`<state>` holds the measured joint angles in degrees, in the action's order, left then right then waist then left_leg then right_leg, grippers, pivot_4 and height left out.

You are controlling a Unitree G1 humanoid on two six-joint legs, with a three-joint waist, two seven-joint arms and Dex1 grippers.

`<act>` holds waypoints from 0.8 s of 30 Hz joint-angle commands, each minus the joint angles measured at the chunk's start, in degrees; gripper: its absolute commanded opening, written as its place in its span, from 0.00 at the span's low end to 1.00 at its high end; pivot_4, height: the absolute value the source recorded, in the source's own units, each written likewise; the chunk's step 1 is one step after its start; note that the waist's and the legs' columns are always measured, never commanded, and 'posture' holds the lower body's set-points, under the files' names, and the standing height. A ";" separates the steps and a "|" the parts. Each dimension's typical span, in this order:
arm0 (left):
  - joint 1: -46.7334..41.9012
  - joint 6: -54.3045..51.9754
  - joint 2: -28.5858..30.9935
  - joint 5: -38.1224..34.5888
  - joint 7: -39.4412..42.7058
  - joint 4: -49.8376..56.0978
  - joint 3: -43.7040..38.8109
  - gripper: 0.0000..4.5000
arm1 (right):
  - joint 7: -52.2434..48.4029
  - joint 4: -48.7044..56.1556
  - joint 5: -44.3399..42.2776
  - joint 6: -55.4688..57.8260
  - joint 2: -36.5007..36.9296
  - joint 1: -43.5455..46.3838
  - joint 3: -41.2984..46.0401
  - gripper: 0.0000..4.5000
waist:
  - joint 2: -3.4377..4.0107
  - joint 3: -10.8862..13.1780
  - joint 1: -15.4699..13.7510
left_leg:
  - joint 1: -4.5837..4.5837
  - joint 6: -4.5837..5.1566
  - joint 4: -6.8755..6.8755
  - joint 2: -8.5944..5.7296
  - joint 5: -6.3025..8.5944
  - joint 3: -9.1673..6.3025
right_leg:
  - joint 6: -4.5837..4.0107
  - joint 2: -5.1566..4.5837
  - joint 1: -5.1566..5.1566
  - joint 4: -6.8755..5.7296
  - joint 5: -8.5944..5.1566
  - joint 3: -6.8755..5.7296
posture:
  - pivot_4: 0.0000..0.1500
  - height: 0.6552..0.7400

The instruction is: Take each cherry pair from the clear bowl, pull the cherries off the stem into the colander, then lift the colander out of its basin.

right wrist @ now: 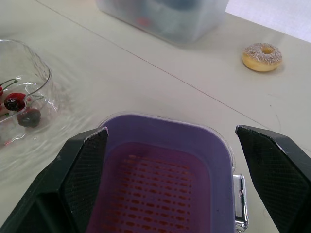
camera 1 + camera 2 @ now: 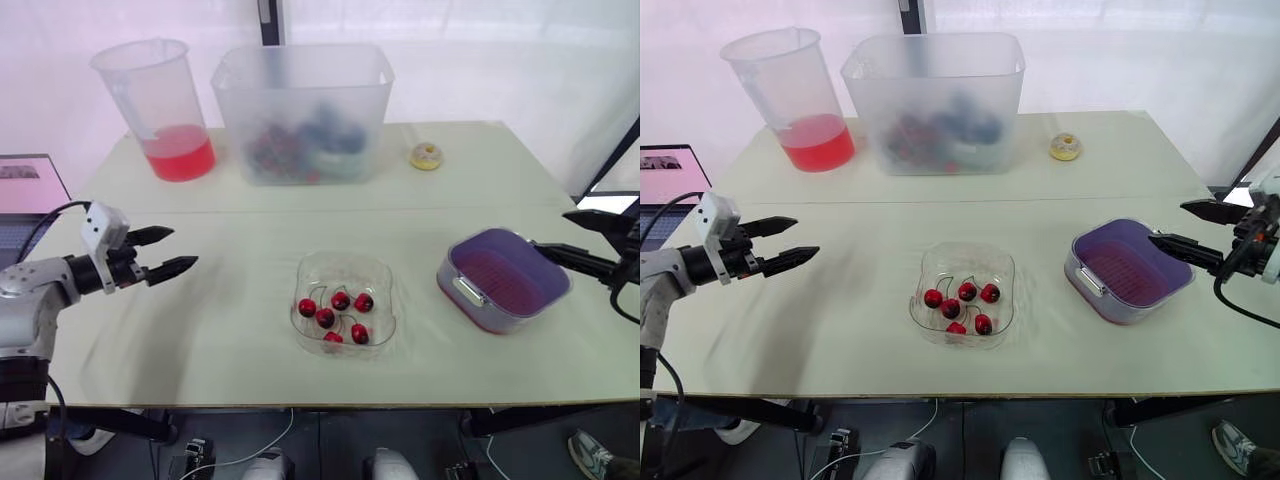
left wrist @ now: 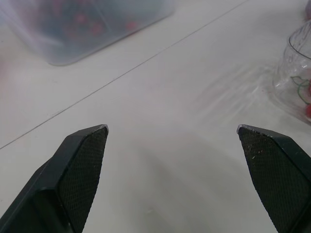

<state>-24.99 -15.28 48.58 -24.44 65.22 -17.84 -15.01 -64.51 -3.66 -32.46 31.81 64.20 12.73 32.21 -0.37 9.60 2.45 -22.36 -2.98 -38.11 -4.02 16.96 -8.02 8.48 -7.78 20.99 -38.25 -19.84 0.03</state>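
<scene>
A clear bowl (image 2: 383,285) sits at the table's front centre with several red cherries (image 2: 326,318) on green stems inside. To its right stands a purple colander (image 2: 505,281) nested in a pale basin (image 2: 490,318) with a metal handle. My left gripper (image 2: 167,251) hovers open over the left part of the table, well left of the bowl, with nothing between its fingers. My right gripper (image 2: 1177,227) stands open at the right edge, just beside the colander; the colander (image 1: 165,189) lies directly ahead between its fingers (image 1: 82,174).
At the back stand a clear jug of red liquid (image 2: 165,110) and a large frosted tub (image 2: 303,112) with dark contents. A small doughnut (image 2: 426,155) lies back right. A laptop (image 2: 28,190) sits off the table's left edge.
</scene>
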 commanded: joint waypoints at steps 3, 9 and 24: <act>-1.03 -0.97 1.11 -1.38 -0.25 0.77 -2.00 0.99 | 0.23 1.37 -0.98 -0.16 0.75 1.11 1.66 1.00 | 0.00 0.00 0.03 | 0.00 0.00 0.00 0.00 0.00 0.00 | 0.00 0.00 0.00 0.00 0.00 0.00 | 1.00 1.00; -0.40 -1.61 0.90 -2.09 -0.58 1.96 -2.36 0.99 | 0.50 1.18 -1.12 0.13 0.88 1.91 1.46 1.00 | 0.00 0.00 0.04 | 0.00 0.00 0.00 0.00 0.00 0.00 | 0.00 0.00 0.00 0.00 0.00 0.00 | 1.00 1.00; -0.73 -2.62 1.82 -3.36 -0.34 1.58 -3.42 0.99 | 1.16 2.74 -1.87 2.58 1.03 2.68 2.02 1.00 | 0.00 0.00 0.00 | 0.00 0.00 0.00 0.00 0.00 0.00 | 0.00 0.00 0.01 0.00 0.00 0.00 | 1.00 1.00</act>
<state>-25.04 -17.87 49.33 -26.77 64.92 -17.58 -16.70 -63.62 -3.03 -32.93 34.45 64.20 14.24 32.22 -0.37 9.60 2.45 -22.36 -2.98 -38.11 -4.02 16.96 -8.03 8.48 -7.78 21.00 -38.26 -19.84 0.04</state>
